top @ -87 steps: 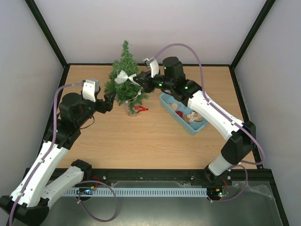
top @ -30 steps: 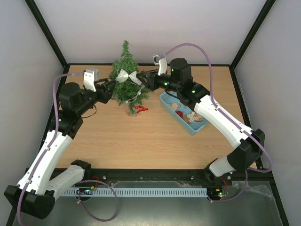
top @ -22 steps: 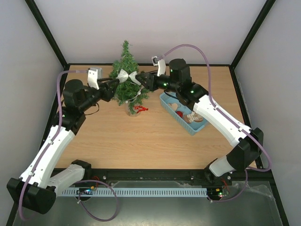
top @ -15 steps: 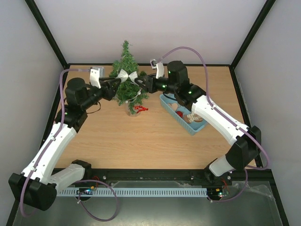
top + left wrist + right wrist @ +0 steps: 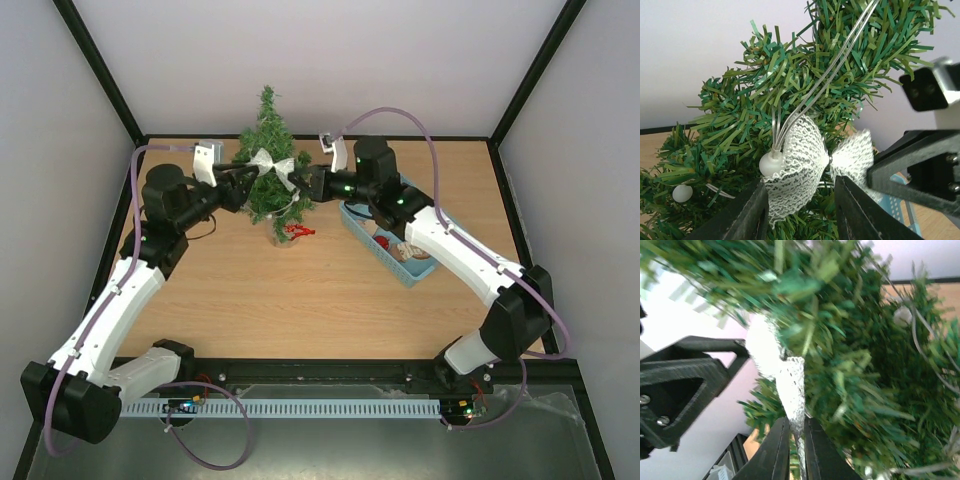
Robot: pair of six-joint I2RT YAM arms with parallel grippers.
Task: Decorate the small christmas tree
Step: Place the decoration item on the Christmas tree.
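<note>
Wood-grain tabletop [image 5: 300, 290] at the near side, and the action's all up at the far edge. Working upward, a blue basket [image 5: 375, 247] of ornaments sits right of centre, partly under the right arm, and a red trinket [image 5: 297, 230] lies at the foot of the trunk.

Now the meeting point. The small christmas tree [image 5: 268, 120] stands upright at the far middle of the table, a touch left of centre. An arm reaches in at it from either side. On its near branches sits a white mesh bow [image 5: 795, 167], its long axis running side to side, straight from one claw to the other.

The right gripper [image 5: 796, 426] is pinched narrow on the bow's right lobe, with fabric clamped between the fingers. The left gripper [image 5: 800, 200] is spread wide, fingers straddling the left lobe without closing on it. A pale bead [image 5: 771, 163] on the wire light strand hangs right at that lobe.

Both claws are at the bow, neither clearly nearer. My read is that the left has only to close where it is, since the lobe already lies between its fingers.
</note>
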